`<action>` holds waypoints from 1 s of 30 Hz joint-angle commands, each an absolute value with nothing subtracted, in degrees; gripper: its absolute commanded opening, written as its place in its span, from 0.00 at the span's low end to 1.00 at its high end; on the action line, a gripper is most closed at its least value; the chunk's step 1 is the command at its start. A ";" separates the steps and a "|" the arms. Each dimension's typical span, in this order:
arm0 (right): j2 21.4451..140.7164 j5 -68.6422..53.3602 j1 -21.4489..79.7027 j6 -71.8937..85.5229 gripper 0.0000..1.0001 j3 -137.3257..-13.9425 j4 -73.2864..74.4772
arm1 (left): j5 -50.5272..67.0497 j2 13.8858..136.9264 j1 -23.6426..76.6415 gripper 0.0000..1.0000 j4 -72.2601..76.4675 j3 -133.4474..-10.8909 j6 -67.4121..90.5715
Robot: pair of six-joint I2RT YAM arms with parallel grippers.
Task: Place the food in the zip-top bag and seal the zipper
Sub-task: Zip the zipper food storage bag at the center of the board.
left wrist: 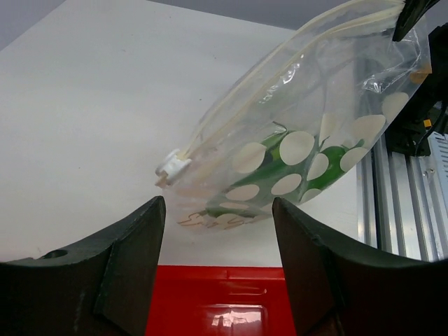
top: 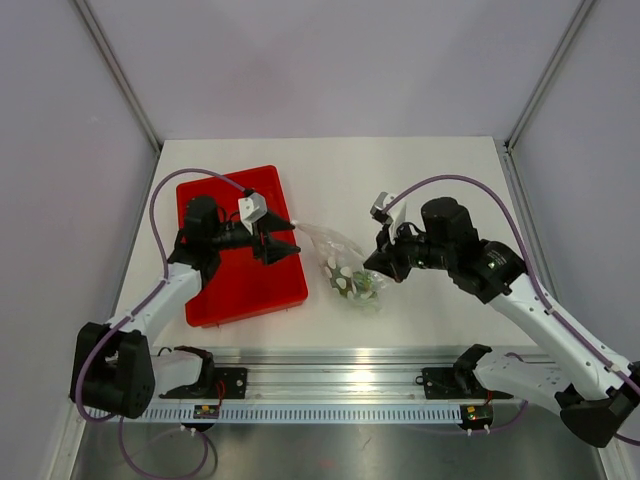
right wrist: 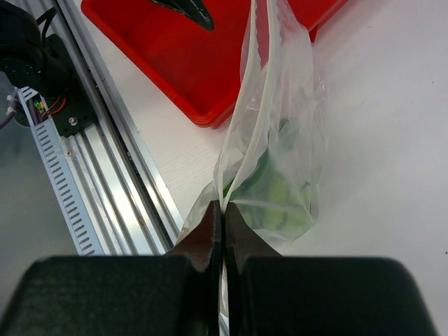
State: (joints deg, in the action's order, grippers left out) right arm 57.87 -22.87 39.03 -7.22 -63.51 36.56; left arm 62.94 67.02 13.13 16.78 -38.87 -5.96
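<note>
The zip-top bag (top: 345, 268) is a clear pouch with white dots, held up off the table to the right of the red tray. The food (right wrist: 276, 199) sits inside it: a lime-green fruit, and a dark green pod (left wrist: 274, 155). My right gripper (right wrist: 222, 210) is shut on one end of the bag's top edge, right by the zipper (right wrist: 260, 84). In the left wrist view the pale zipper (left wrist: 241, 84) runs up and to the right from its white slider (left wrist: 173, 166). My left gripper (left wrist: 217, 231) is open over the tray's right edge, short of the bag, with nothing between its fingers.
The red tray (top: 240, 250) lies on the left half of the table, under my left gripper (top: 277, 243). An aluminium rail (top: 340, 375) runs along the near table edge. Grey walls close in the left, right and back.
</note>
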 commanded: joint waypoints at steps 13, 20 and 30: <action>53.79 -26.73 38.67 -8.17 0.00 -65.65 37.36 | 68.38 70.84 16.70 0.56 17.58 -45.62 -9.84; 52.21 -25.84 38.67 -7.38 0.00 -65.57 36.12 | 67.68 71.01 16.70 0.54 20.55 -42.90 -8.18; 51.68 -26.19 38.58 -6.94 0.00 -66.18 36.30 | 67.50 71.89 16.79 0.52 35.94 -40.52 4.56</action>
